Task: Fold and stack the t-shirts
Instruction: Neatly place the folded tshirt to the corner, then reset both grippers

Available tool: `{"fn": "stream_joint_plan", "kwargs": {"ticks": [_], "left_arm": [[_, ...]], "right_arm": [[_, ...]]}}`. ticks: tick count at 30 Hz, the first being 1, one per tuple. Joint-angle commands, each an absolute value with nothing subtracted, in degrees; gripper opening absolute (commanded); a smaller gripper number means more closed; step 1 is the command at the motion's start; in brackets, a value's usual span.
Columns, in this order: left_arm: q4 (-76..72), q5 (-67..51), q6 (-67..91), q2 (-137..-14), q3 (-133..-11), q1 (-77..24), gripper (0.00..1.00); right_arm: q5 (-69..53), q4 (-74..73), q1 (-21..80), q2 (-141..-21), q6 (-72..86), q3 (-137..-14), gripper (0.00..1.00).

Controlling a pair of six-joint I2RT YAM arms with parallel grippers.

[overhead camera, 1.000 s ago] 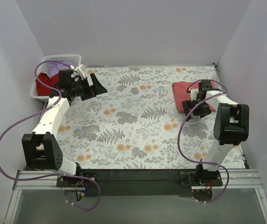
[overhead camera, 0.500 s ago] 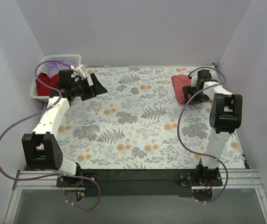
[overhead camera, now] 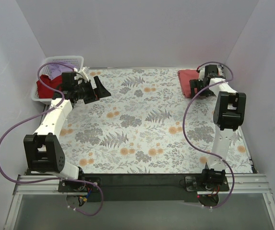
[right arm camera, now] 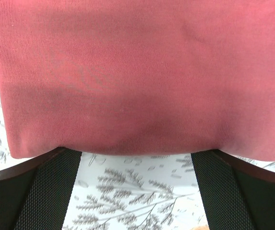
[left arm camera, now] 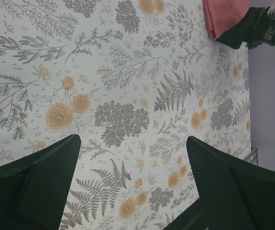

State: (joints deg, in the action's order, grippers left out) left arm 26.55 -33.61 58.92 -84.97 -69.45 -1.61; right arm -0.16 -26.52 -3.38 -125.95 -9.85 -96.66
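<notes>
Top view gave us the white basket [overhead camera: 77, 61] at the far-left corner with the darker red tee [overhead camera: 43, 87] and lavender tee [overhead camera: 56, 69] bunched inside; neither wrist cam showed it. Left gripper [overhead camera: 99, 90] hung just beside the basket, and its own cam had both fingers [left arm camera: 41, 187] spread wide over the floral cloth [left arm camera: 127, 72], nothing between them. Coral-red tee [overhead camera: 187, 75] lay folded in the far-right corner. Right gripper [overhead camera: 196, 87] sat at its near edge; only the right wrist cam resolved that: jaws fully apart, tee's folded edge across the fingertips [right arm camera: 46, 187], no grip. We couldn't tell if they touched the fabric
</notes>
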Motion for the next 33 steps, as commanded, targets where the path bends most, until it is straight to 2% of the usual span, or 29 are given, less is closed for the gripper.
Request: {"fn": "stream_joint_plan", "kwargs": {"ticks": [1,20,23,33], "left_arm": [[26.5,-34.5,57.6,-84.5,-70.0,-1.2,0.92],[26.5,-35.4,57.1,-86.4,-71.1,-1.2,0.92],[28.0,-36.2,55.6,-86.6,-73.3,-1.2,0.92],[38.9,-34.1,41.5,-94.6,-88.4,-1.3,0.92]], "right_arm": [[1.8,-25.6,-4.2,-130.0,-11.5,-99.8,0.98],[-2.1,-27.8,-3.8,-134.2,-10.7,-110.8,0.99],[-6.5,-31.0,-3.8,-131.0,-12.4,-110.7,0.98],[-19.9,-45.5,-3.8,-105.4,-20.2,-101.9,0.98]]}}
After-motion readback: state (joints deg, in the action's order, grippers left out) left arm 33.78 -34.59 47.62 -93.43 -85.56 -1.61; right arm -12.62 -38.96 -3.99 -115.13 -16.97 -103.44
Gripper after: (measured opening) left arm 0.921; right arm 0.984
